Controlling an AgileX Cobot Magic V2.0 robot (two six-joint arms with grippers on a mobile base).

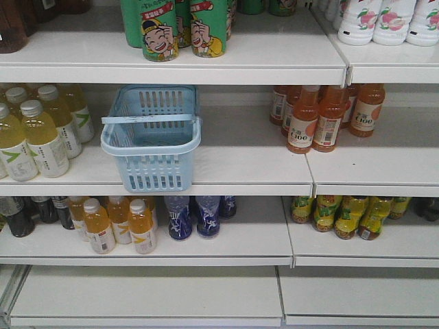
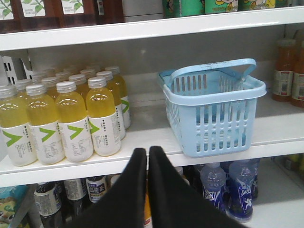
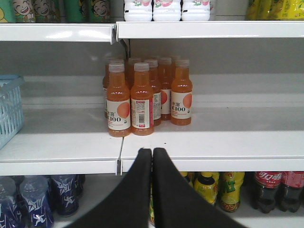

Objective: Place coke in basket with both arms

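Note:
The light blue slotted basket (image 1: 154, 171) stands on the middle shelf, its flat handle folded across the top and nothing inside. In the left wrist view the basket (image 2: 213, 124) sits ahead and to the right of my left gripper (image 2: 147, 151), which is shut with nothing between its fingers. My right gripper (image 3: 152, 151) is also shut and empty, level with the middle shelf's front edge; the basket (image 3: 8, 114) shows at that view's left edge. The coke is at the bottom right of the right wrist view. Neither arm appears in the front view.
Yellow drink bottles (image 2: 71, 118) stand left of the basket, orange C100 bottles (image 3: 142, 95) to its right. Green cans (image 1: 178, 27) are on the top shelf. Below are blue bottles (image 2: 228, 185), yellow-green bottles (image 3: 209, 187) and dark cola bottles with red labels (image 3: 266, 190).

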